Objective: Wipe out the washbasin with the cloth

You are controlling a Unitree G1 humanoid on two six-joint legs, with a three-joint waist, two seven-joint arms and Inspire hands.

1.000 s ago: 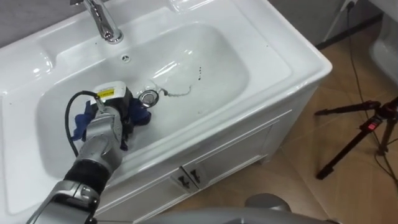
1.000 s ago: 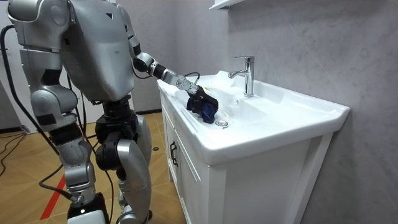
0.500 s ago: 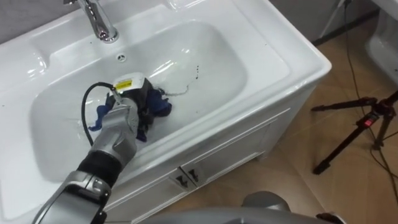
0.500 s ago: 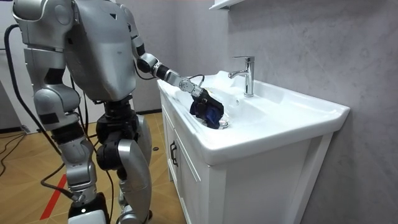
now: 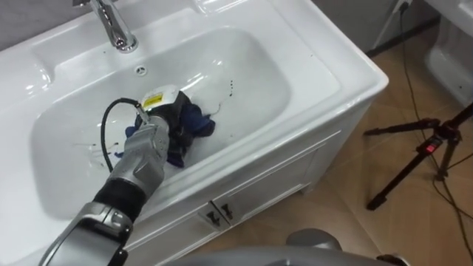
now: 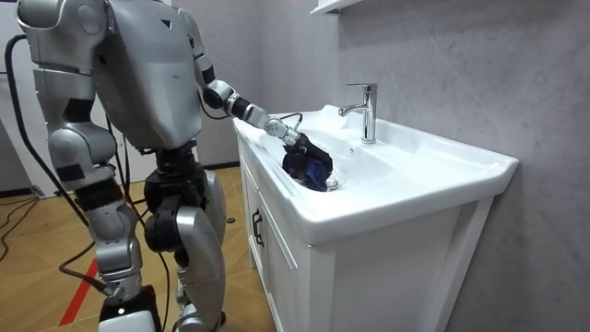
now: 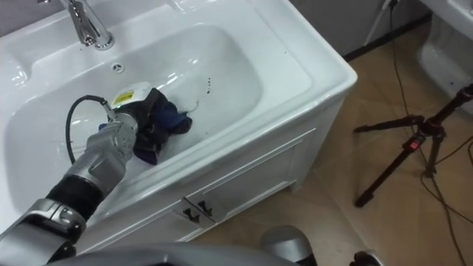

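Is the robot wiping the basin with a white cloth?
No, the cloth held in its left hand inside the basin is dark blue.

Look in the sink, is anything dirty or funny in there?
Yes. A few dark specks sit on the white basin, a little to the right of the blue cloth that the left hand grips. They look like dirt not yet wiped.

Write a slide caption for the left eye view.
The robot's left hand holds a bunched blue cloth against the bottom of the white basin, in front of the chrome faucet.
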